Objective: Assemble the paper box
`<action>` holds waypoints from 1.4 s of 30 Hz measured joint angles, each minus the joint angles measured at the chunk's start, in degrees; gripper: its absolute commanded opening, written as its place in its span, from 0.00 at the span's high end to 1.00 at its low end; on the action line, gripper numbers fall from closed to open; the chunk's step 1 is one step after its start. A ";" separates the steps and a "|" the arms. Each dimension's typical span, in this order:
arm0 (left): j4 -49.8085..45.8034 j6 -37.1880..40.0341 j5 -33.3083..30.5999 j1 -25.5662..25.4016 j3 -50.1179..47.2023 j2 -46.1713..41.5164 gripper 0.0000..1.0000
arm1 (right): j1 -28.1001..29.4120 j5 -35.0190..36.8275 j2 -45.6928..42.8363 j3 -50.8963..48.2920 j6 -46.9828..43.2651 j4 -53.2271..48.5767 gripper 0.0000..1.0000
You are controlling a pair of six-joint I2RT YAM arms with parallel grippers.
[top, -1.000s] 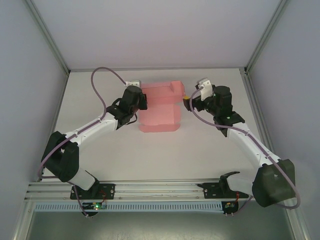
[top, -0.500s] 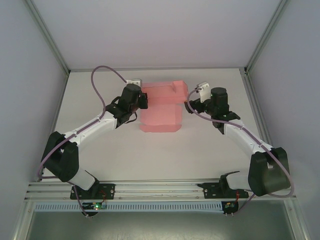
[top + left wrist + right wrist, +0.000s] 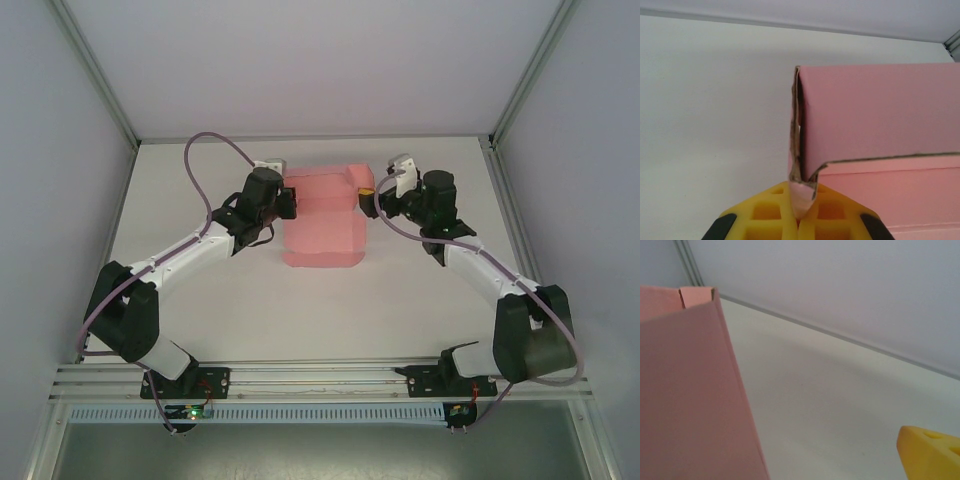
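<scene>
The paper box (image 3: 322, 228) is pink card, partly folded, lying mid-table with its back wall raised. My left gripper (image 3: 289, 204) is at the box's left end, shut on the edge of a side flap. In the left wrist view its yellow fingers (image 3: 765, 212) pinch the tip of that flap (image 3: 801, 197), and the upright pink wall (image 3: 875, 110) rises beyond. My right gripper (image 3: 368, 193) stands open at the box's right end. In the right wrist view a pink panel (image 3: 685, 390) is at the left and one yellow fingertip (image 3: 932, 452) at the lower right, with bare table between.
The white table (image 3: 200, 300) is walled by grey panels, with metal frame posts (image 3: 100, 80) at the back corners. A metal rail (image 3: 320, 375) runs along the near edge by the arm bases. Purple cables loop over both arms.
My right gripper has swung in and back toward the box's right end, and its arm has drawn closer. The box's front panel has shifted slightly right. The left gripper keeps its hold.
</scene>
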 measured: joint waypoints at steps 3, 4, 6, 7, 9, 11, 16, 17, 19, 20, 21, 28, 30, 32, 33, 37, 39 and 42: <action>0.00 -0.04 0.83 0.00 0.00 0.00 1.00 | 0.52 -1.40 1.90 0.39 1.25 2.21 0.02; 0.00 -0.07 0.85 0.00 0.00 0.00 1.00 | 0.98 -1.49 2.45 0.42 1.53 2.86 0.02; 0.02 -0.26 1.11 0.00 0.00 0.00 1.00 | 2.45 -0.85 3.32 0.42 1.66 4.09 0.02; 0.02 -0.44 1.27 0.00 0.00 0.00 1.00 | 3.37 0.09 3.65 0.42 1.62 4.55 0.02; 0.04 -0.87 1.51 0.00 0.00 0.00 1.00 | 5.38 2.91 4.24 0.44 1.29 5.44 0.02; 0.04 -1.31 1.42 0.00 0.00 0.00 1.00 | 6.99 5.42 4.61 0.44 0.79 6.16 0.02; 0.00 -1.46 0.55 0.20 0.00 0.00 1.00 | 7.34 7.58 3.41 0.15 0.59 6.45 0.02; 0.00 -1.46 0.66 0.35 0.00 0.00 1.00 | 6.93 7.58 2.19 -0.28 0.59 5.97 0.02; 0.00 -1.53 1.09 0.96 -0.02 0.00 1.00 | 6.12 7.48 -1.31 -1.40 0.46 4.07 0.02; 0.02 -1.55 1.53 1.64 -0.04 0.00 1.00 | 5.51 7.13 -3.82 -1.84 0.17 2.29 0.02; 0.02 -1.60 1.92 2.38 -0.09 0.00 1.00 | 4.92 6.34 -6.08 -2.03 -0.20 0.55 0.02; -0.02 -1.07 4.20 6.54 -1.49 -0.13 1.00 | -3.17 -1.95 -18.88 -2.10 -2.69 -8.07 0.02; -0.02 -0.28 5.57 6.60 -2.03 -0.59 1.00 | -6.75 -3.13 -18.62 -1.31 -1.51 -9.33 0.02; 0.02 0.37 7.17 6.60 -2.64 -1.27 1.00 | -10.34 -3.82 -15.58 1.31 0.68 -11.30 0.02; 0.04 0.70 8.02 6.60 -2.97 -1.68 1.00 | -11.69 -4.37 -13.31 3.17 1.90 -12.44 0.02; 1.27 1.42 11.19 6.60 -4.74 -3.26 1.00 | -13.88 -9.64 -3.72 10.82 5.81 -15.23 0.08; 1.97 1.75 12.68 6.60 -5.44 -3.78 1.00 | -13.42 -13.94 0.22 13.68 7.32 -15.87 0.14; 2.51 2.38 14.10 6.60 -5.53 -3.87 1.00 | -11.82 -19.98 4.94 17.25 8.98 -16.83 0.24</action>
